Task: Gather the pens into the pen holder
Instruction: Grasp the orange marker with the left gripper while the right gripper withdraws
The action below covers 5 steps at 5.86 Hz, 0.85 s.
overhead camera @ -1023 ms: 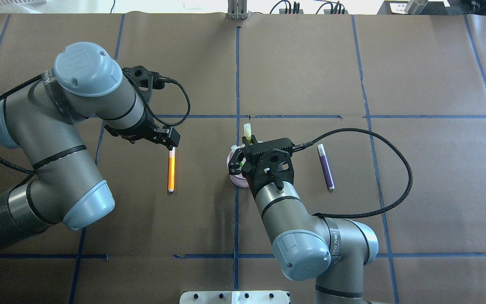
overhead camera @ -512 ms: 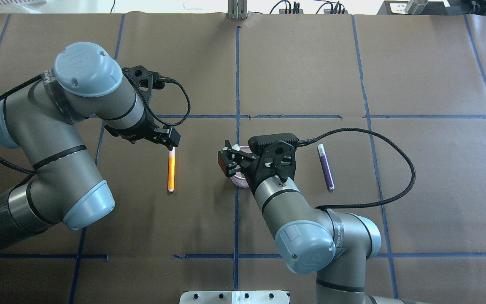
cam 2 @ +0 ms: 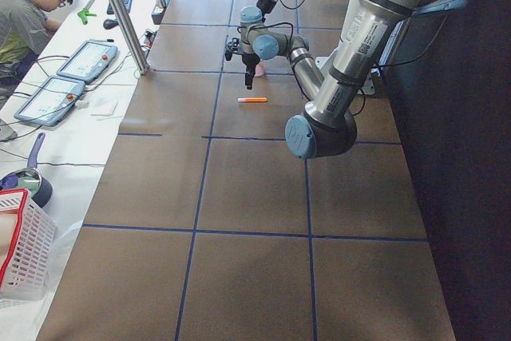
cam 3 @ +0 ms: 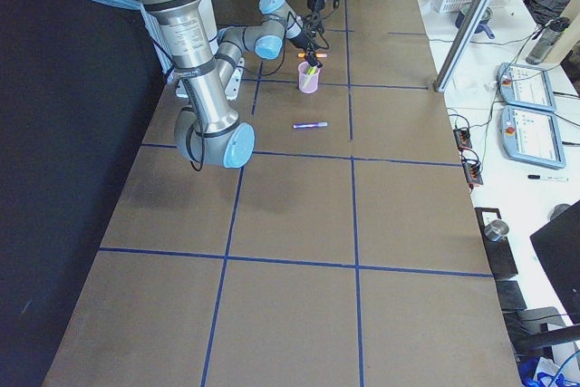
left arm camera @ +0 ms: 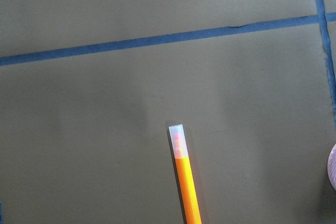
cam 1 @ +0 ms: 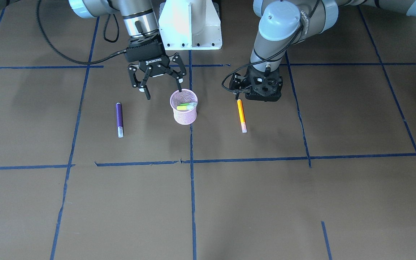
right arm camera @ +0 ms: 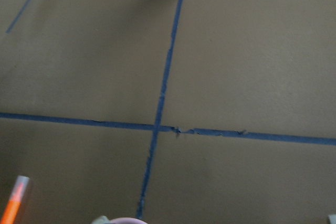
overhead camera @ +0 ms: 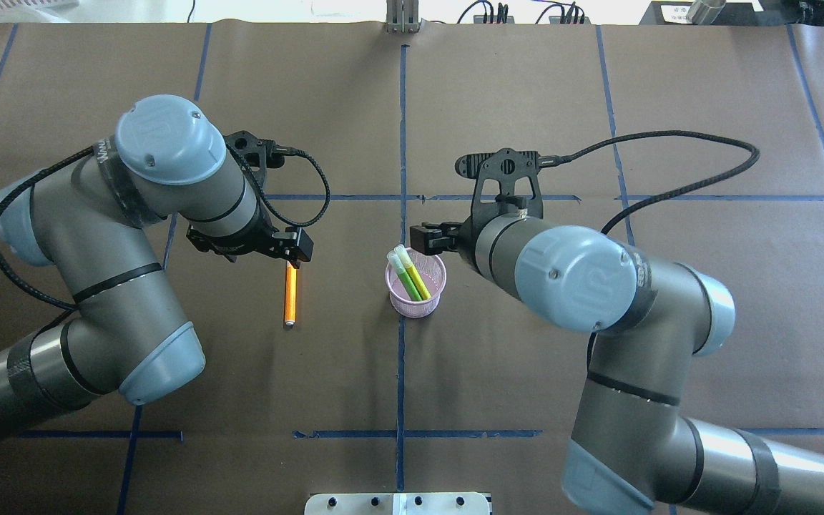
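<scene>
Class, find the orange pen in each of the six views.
Front-facing: orange pen right of centre.
Overhead: pen left of centre.
Exterior left: pen upper middle.
Exterior right: pen near top, behind the pink pen holder.
Left wrist: pen bottom centre.
Right wrist: pen bottom-left corner.
Shared landmark: that holder, beside it.

Left arm (overhead camera: 119, 236), right arm (overhead camera: 619, 343): grey tube links, pale blue joint caps (overhead camera: 162, 130) with small screws, embossed UR logo. Black bands at joints. Black braided cable (overhead camera: 672, 134) per wrist. Right gripper (cam 1: 163, 92): black, skeletal linkage. White base (cam 1: 190, 21).
</scene>
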Each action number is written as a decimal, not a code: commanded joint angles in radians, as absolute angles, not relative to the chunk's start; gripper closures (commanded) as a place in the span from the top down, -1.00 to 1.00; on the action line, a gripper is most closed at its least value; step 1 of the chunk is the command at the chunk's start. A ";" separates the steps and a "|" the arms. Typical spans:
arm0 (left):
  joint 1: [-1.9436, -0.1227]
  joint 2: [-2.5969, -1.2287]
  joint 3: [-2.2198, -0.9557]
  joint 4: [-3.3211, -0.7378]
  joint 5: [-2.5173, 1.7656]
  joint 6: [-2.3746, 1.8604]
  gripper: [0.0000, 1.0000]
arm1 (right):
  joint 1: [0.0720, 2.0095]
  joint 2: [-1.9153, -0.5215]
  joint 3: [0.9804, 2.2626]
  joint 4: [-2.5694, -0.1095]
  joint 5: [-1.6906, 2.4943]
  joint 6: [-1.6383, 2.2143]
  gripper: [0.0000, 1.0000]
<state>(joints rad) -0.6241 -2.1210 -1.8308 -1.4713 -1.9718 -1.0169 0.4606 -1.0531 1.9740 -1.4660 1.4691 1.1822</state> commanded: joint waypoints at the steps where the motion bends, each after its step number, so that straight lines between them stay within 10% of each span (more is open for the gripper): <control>1: -0.591 -2.128 -1.777 -1.498 -1.889 -1.052 1.00 | 0.632 -1.055 1.983 -1.627 1.808 1.123 1.00; 5: -0.574 -2.149 -1.603 -1.704 -1.885 -1.184 0.38 | 0.778 -1.100 1.994 -1.623 2.019 1.045 1.00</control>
<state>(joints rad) -0.5745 -2.1439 -1.6190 -1.6922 -1.8856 -1.1789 0.7724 -1.0980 1.9900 -1.6247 2.0134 1.0469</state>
